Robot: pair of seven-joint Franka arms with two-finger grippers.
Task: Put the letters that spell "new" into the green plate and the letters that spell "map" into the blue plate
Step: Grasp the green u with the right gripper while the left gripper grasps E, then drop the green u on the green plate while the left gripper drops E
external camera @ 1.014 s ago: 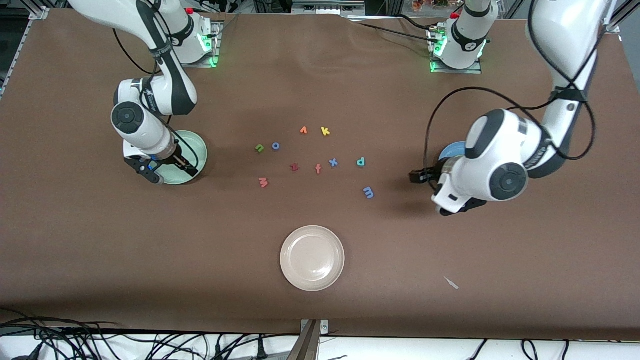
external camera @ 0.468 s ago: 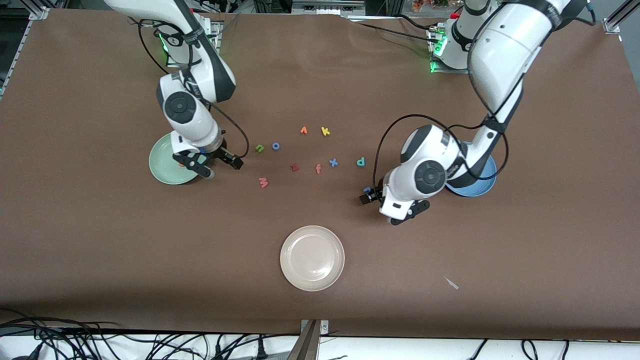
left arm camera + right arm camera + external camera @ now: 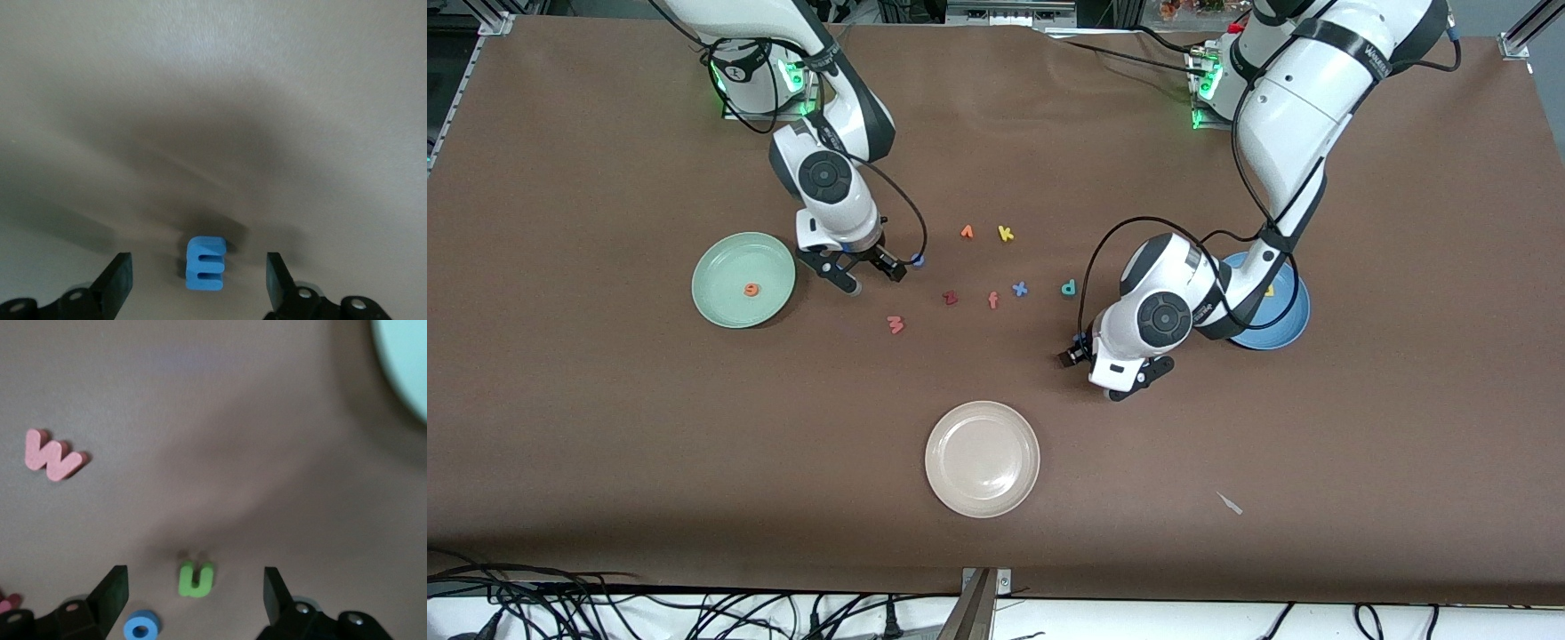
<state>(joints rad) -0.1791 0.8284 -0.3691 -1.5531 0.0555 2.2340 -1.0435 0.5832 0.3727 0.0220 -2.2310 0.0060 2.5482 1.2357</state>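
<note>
I see a brown table cover (image 3: 605, 444) spread wide under even overhead light, slightly wrinkled near the top edge. Black cables (image 3: 605, 613) tangle along a white ledge (image 3: 1227, 622) nearest the camera, and metal frame rails (image 3: 489, 22) stand at the corners.

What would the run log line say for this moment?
left hand: open over blue m | right hand: open over green n | orange e: in green plate
</note>
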